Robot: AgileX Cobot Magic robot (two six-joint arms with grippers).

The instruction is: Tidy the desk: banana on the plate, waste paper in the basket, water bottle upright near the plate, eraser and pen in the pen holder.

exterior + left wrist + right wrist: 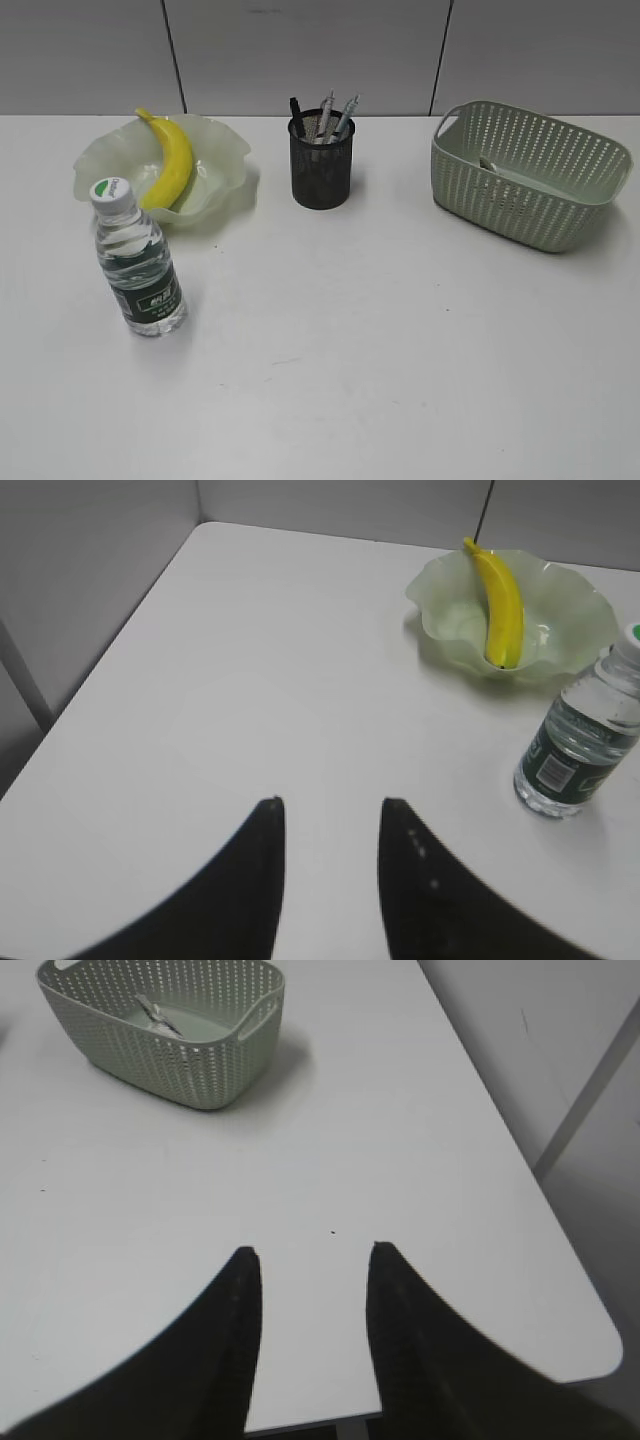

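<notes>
Both pincers hang spread over bare surface, pinching nothing.

Left pincer (328, 815) sits near the surface's (400, 350) left edge; right pincer (310, 1260) hangs near its right front corner, neither visible from outside. Only the exterior view shows the pen holder (321, 165) with pens at the rear edge. Banana (172, 160) lies in the plate (100, 155) at rear left, water bottle (138, 262) upright just beside it. Waste paper (157, 1015) sits in the basket (530, 190) at rear right. The wide front is open.
</notes>
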